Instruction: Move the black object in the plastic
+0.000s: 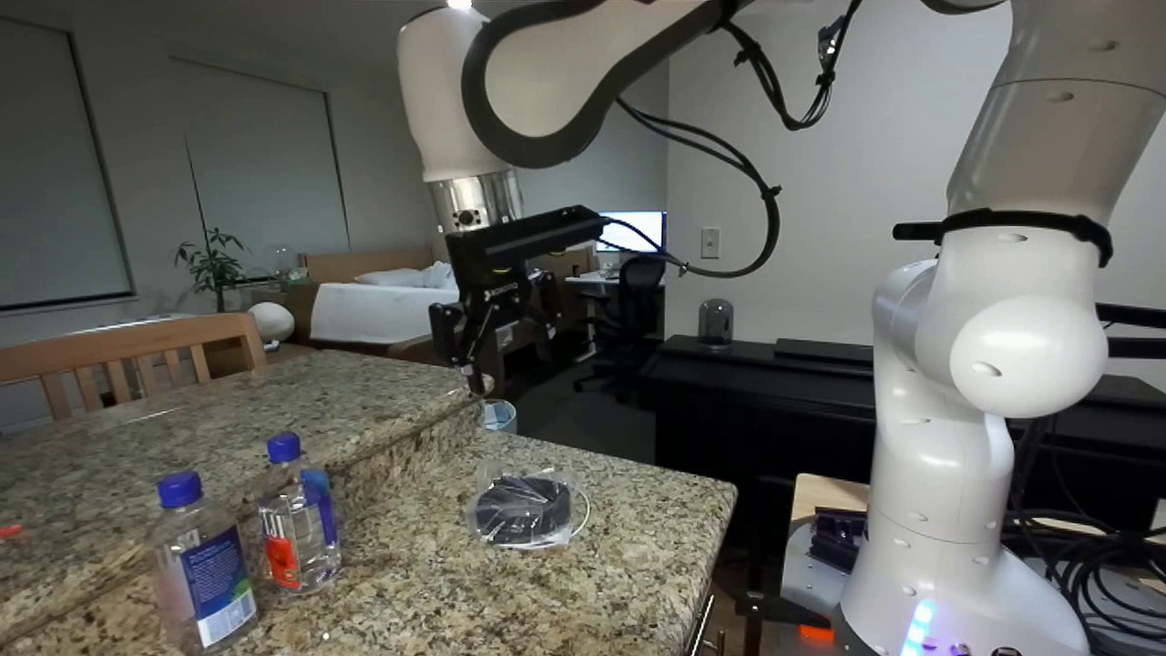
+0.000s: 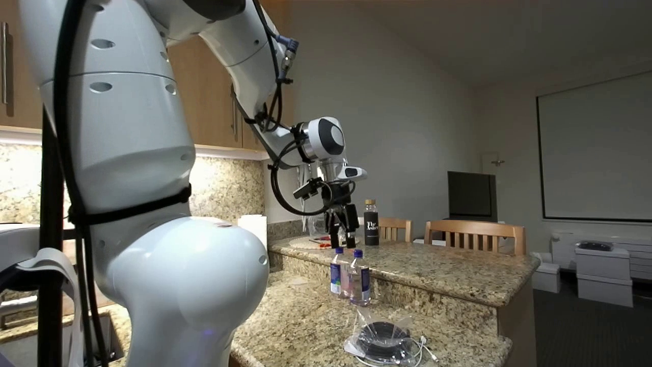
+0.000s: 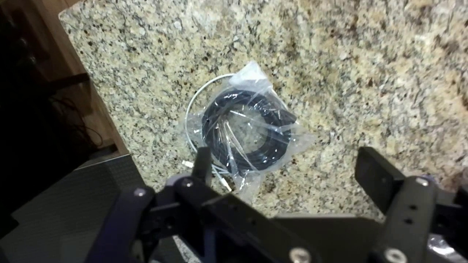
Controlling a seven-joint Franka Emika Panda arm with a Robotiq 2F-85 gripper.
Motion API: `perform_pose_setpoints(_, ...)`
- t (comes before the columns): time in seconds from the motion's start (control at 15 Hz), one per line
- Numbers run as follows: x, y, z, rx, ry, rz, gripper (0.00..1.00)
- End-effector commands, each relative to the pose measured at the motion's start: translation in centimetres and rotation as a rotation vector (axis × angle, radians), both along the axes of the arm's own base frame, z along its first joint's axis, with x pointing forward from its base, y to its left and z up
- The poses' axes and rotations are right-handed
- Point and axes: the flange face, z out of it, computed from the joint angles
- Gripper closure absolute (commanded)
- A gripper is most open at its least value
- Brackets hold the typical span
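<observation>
Our pincer hangs well above the desk, pointing down, its fingers spread well apart. Lower down we find the coil, lying flat near the end of the lower desk, inside the clear plastic. From the wrist we see it as a dark ring, with the speckled desk showing through its middle. We note that the plastic is crinkled and glossy, its whitish corners reaching past the ring; in an exterior view one fold stands up from it. Just beside, a white cable bends round the plastic, its two plugs lying on the desk. Whether some of it runs underneath, we cannot tell. In the wrist view one fingertip crosses in front of this cable.

Farther along the desk, well apart from the coil, we see two bottles in both exterior views, clear, blue-capped and upright, close together by the step up to the ledge. On the ledge, in an exterior view, we make out a dark flask, a round mat and, at its edge, something red, too small to name. Wooden chairs stand behind the ledge. Beyond, we have a bed, a plant and a lit screen in an exterior view.
</observation>
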Motion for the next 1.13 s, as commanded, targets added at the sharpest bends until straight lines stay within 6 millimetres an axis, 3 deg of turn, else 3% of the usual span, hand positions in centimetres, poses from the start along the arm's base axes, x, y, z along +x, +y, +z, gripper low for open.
perform_pose_setpoints(0.0,-2.8,-1.1,-0.6,0.085,0.061,0.167,0.0)
perform_pose_setpoints(0.2,-3.7,-2.8,-1.3,0.126,0.131,0.311,0.0)
perform_pose_setpoints(0.27,-2.5,-1.4,-1.2,0.084,0.101,0.232,0.0)
perform_pose_setpoints(1.07,-2.5,-1.4,-1.3,0.082,0.105,0.244,0.0)
